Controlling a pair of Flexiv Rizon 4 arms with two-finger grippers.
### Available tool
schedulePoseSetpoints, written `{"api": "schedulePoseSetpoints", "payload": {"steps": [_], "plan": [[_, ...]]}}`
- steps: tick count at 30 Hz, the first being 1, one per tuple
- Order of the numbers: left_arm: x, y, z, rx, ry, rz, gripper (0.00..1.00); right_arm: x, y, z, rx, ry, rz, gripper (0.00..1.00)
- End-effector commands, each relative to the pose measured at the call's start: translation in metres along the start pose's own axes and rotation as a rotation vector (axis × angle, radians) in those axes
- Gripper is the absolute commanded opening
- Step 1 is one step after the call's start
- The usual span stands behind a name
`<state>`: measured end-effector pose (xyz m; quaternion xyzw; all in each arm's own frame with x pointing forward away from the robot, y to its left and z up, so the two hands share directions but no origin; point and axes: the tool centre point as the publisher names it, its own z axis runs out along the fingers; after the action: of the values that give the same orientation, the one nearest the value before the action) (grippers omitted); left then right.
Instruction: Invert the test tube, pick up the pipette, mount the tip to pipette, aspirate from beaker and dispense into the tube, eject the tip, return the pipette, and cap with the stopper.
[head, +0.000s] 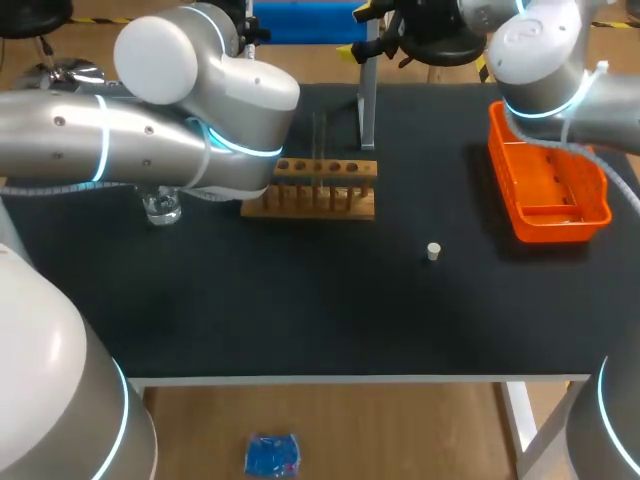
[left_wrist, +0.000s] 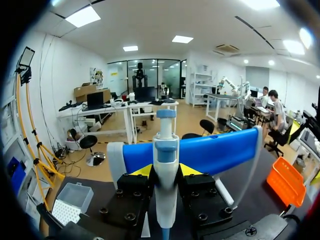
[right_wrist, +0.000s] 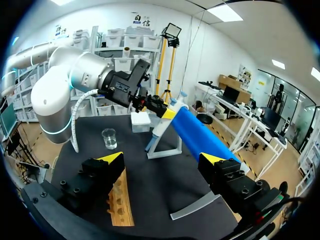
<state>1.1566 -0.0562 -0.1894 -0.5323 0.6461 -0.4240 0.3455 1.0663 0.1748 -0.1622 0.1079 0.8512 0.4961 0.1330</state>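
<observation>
Black-topped table (head: 300, 310), both arms over its far side. Left gripper (left_wrist: 166, 170) sits at the blue stand (left_wrist: 220, 150): both yellow tips are pressed against the body of the pipette (left_wrist: 166, 145) from either side, so it is clamped on it. The pipette stands upright, still seated in the stand's cradle, plunger end up; the right wrist view shows the same grip (right_wrist: 160, 109) at the stand's upper end. White tip box (left_wrist: 72, 202) is on the mat off to one side of that gripper, orange basket (left_wrist: 286, 181) off to the other. Right gripper (right_wrist: 162, 158) is spread wide and holds nothing; it hangs above the mat with the wooden rack (right_wrist: 120, 200) just under one finger. Ahead of it are the beaker (right_wrist: 109, 138) and the stand. From the head view, the rack (head: 310, 190) is mid-table, the beaker (head: 162, 208) is partly under the left arm, and the stopper (head: 433, 251) sits alone on the mat between rack and basket (head: 548, 185). Can't make out a tube in the rack.
</observation>
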Motion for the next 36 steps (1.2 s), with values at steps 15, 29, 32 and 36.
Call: {"api": "schedulePoseSetpoints", "payload": {"steps": [15, 29, 32, 36], "plan": [[-0.002, -0.004, 0.011, -0.013, -0.007, 0.005, 0.00, 0.000, 0.000, -0.001, 0.002, 0.003, 0.000, 1.00], [0.000, 0.000, 0.024, -0.035, -0.014, 0.010, 0.00, 0.000, 0.000, -0.001, 0.002, 0.003, 0.000, 1.00], [0.000, 0.002, 0.026, -0.041, -0.014, 0.007, 0.00, 0.000, 0.000, -0.001, 0.002, 0.003, 0.000, 1.00], [0.001, 0.004, 0.026, -0.043, -0.016, 0.002, 0.00, 0.000, 0.000, -0.001, 0.002, 0.003, 0.000, 1.00]]}}
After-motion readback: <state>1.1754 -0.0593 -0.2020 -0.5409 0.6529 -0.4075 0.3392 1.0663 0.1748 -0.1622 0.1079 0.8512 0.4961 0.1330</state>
